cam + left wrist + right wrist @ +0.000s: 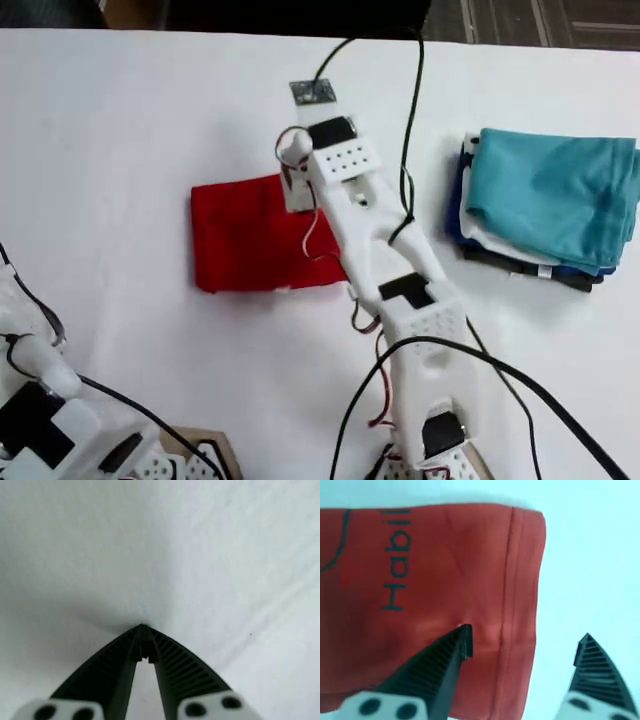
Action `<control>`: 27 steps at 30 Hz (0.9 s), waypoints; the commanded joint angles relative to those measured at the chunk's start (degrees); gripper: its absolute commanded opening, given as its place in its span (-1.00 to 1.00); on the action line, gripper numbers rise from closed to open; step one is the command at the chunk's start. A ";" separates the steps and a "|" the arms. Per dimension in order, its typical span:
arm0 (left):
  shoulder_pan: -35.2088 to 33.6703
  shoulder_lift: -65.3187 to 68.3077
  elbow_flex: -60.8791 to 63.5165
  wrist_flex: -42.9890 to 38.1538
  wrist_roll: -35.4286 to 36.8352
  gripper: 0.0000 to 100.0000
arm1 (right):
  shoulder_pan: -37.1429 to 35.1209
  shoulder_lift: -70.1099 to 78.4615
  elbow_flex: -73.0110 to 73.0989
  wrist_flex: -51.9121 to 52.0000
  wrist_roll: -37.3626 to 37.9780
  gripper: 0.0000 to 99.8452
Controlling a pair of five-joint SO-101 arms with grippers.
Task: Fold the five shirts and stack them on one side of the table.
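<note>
A folded red shirt (255, 238) with dark print lies near the table's middle. My right gripper (296, 168) stands open at the shirt's right edge. In the right wrist view one fingertip (463, 641) presses on the red shirt (430, 595) just inside its hemmed edge, while the other hangs over bare table beyond that edge; the right gripper (525, 642) straddles the hem. At the right side sits a stack of folded shirts with a teal one (555, 195) on top and white, blue and black layers below. My left gripper (143, 631) is shut, empty, over the white table (200, 555).
The left arm (40, 385) rests at the near left corner. Black cables (410, 120) run from the far edge along the right arm. A small patterned board is mounted on the right gripper. White tabletop (110, 140) stretches to the left of the red shirt.
</note>
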 commanded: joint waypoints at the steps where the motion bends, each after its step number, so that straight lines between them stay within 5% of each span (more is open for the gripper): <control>1: 0.35 -0.88 0.04 -0.88 0.53 -0.94 | 0.75 1.89 -5.36 0.66 -0.62 -0.35; 17: 0.35 -0.88 0.04 -0.88 0.53 -0.94 | 0.48 17.01 -5.89 6.99 -2.55 -0.35; 27: 0.35 -0.88 0.04 -0.88 0.53 -0.94 | -0.31 17.27 -5.45 12.44 10.73 -0.36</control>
